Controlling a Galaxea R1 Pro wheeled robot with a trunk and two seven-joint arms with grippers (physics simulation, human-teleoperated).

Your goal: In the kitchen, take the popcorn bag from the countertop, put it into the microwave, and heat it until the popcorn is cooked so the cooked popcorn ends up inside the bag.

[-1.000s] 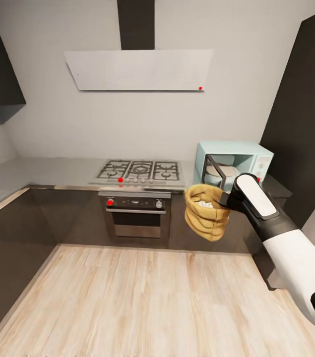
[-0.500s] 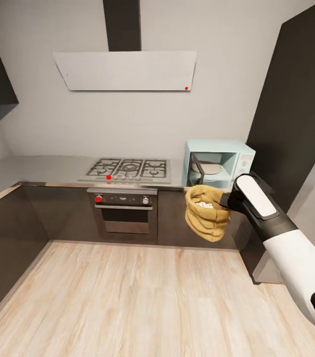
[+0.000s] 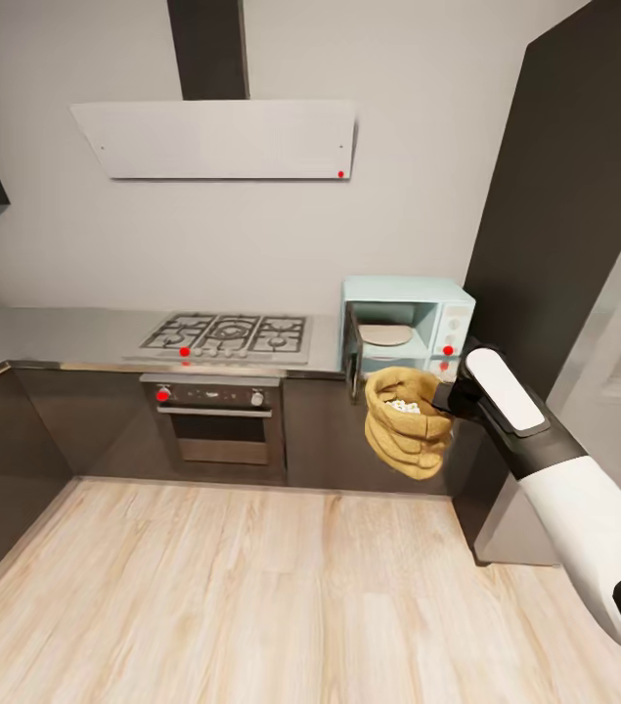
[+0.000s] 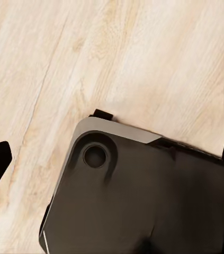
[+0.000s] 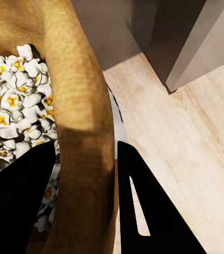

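kitchen (image 3: 251,548), largest first: grey walls, light wood floor, dark cabinets. long grey desk (image 3: 66,337) runs along the back wall, with the gas hob (image 3: 227,335) set into it and the white hood (image 3: 214,139) above.

microwave (image 3: 408,328), pale blue, stands on the desk just beside the hob, on the side nearer the tall dark cabinet (image 3: 564,215). its door hangs open, edge-on toward the camera; a pale plate shows inside. red light on the control panel.

right arm reaches out in front of the microwave, lower than its opening and on the room side of the desk edge.

popcorn bag (image 3: 406,418) hangs in the air below and in front of the microwave's open door, off the desk, mouth up. right gripper (image 5: 85,201) pinches the bag's rim, one finger inside the mouth, one outside. popcorn (image 5: 16,106) in the bag looks white and puffed with yellow centres, so judged already cooked.

left gripper: its wrist view shows the robot's dark base over floorboards and dark finger tips at the frame edges; cannot tell how far apart they stand.

risks, as judged:
- held by the rim alone, the soft bag could slip or tip and spill kernels.
- the open door sits close to the bag; a careless swing could catch it.
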